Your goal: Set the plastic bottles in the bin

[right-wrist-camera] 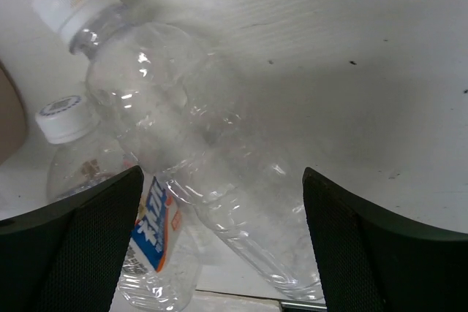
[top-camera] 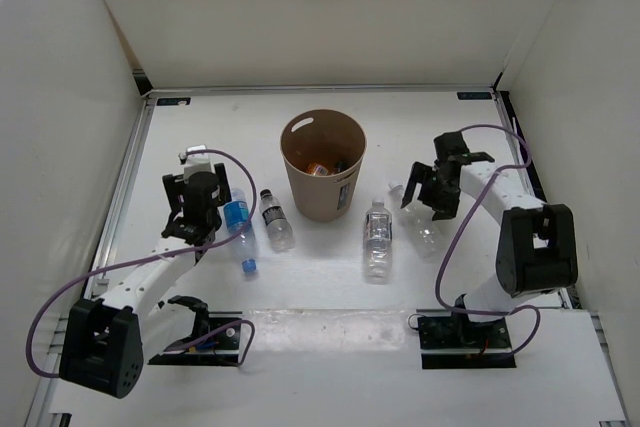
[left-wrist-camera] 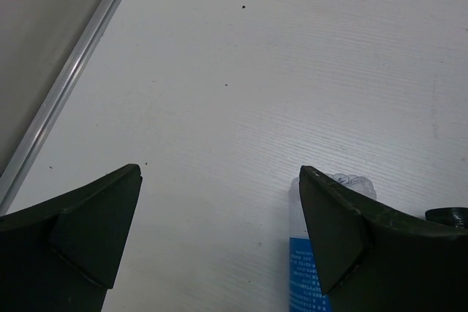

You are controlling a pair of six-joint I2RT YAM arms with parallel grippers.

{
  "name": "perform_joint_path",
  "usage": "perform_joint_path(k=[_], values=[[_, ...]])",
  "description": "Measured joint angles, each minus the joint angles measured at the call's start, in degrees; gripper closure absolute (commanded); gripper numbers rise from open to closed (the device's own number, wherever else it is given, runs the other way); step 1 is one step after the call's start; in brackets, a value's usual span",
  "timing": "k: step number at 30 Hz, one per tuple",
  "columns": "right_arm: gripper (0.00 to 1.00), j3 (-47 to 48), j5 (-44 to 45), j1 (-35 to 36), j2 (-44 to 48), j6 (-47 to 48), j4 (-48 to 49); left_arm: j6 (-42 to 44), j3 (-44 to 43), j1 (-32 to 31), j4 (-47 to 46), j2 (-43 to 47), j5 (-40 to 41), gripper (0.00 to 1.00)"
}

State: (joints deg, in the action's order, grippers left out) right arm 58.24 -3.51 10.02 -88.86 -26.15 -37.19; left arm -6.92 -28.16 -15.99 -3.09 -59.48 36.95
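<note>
Tan-brown bin (top-camera: pixel 322 187), blue-tinted bottle (top-camera: pixel 240 229), clear white-capped bottle (right-wrist-camera: pixel 155 230) with blue-and-orange lettering, plain white table (top-camera: pixel 320 282)

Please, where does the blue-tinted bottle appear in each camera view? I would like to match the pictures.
Top external: the blue bottle lies on the table, left of the bin, next to the left gripper.
Left wrist: at the bottom right, its blue label is partly hidden behind one finger of that gripper.
Right wrist: not in it.
Shared landmark: the white table, seen in all three views.
</note>
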Motion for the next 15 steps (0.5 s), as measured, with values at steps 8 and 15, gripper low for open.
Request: perform_joint_path(k=[8,15], values=[[0.12,-0.6,-1.3,-2.8,-1.2,2.9,-2.3,-0.1,-2.1,0.0,1.0,-2.1,0.2,0.00],[0.22,0.6,-2.2,-2.5,-3.5,5.6,-4.5,-0.6,-2.4,0.0,1.9,-2.3,0.6,0.00]])
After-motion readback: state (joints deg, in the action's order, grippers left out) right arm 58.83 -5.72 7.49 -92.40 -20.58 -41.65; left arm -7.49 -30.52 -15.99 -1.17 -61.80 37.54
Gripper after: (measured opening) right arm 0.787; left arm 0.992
